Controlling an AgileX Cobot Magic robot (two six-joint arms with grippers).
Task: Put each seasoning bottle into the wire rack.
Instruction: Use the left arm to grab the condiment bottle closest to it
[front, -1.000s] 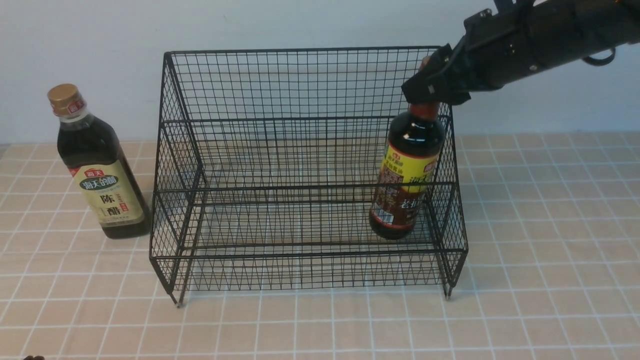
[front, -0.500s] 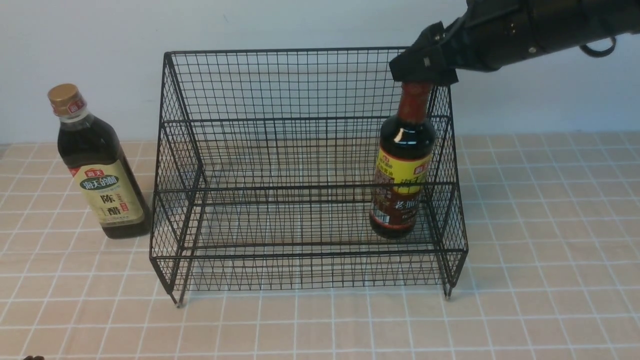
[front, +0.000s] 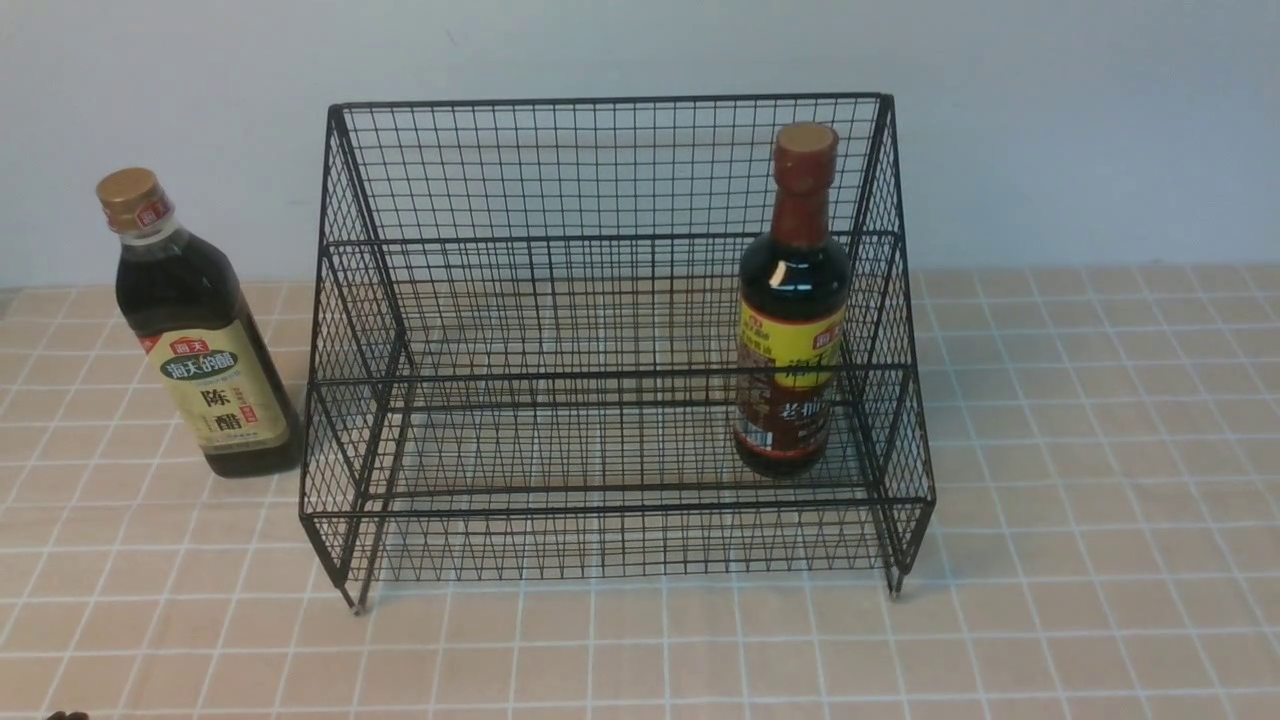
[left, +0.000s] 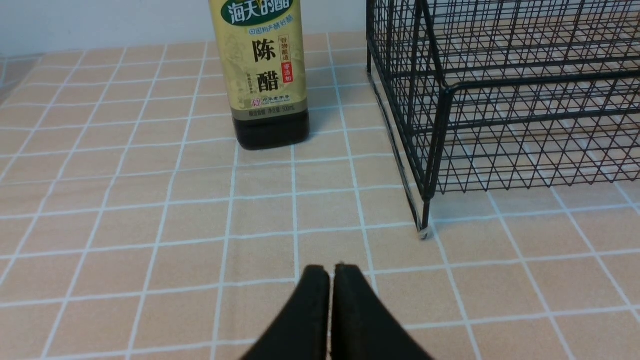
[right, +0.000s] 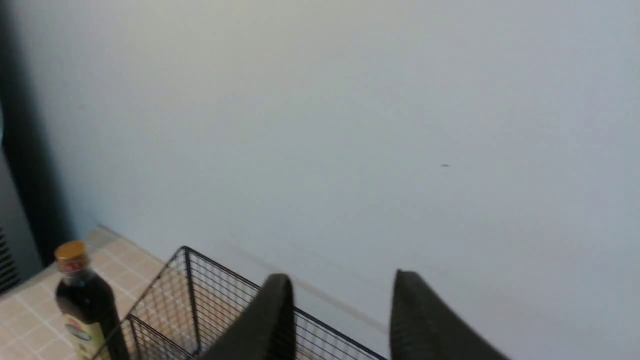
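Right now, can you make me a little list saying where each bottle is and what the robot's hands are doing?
Brown-cap soy sauce bottle: upright inside the wire rack, lower tier, right end
Gold-cap vinegar bottle: upright on the tiled table, left of the rack, outside it
Left hand: shut, empty, low over the table
Right hand: open, empty, raised above the rack
Left to do: put the vinegar bottle in

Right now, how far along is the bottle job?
Half done. The brown-capped bottle stands upright in the wire rack, near its right end. Nothing is in hand: the right end effector is open, the left end effector shut, both empty. The gold-capped bottle stands on the table, outside it.
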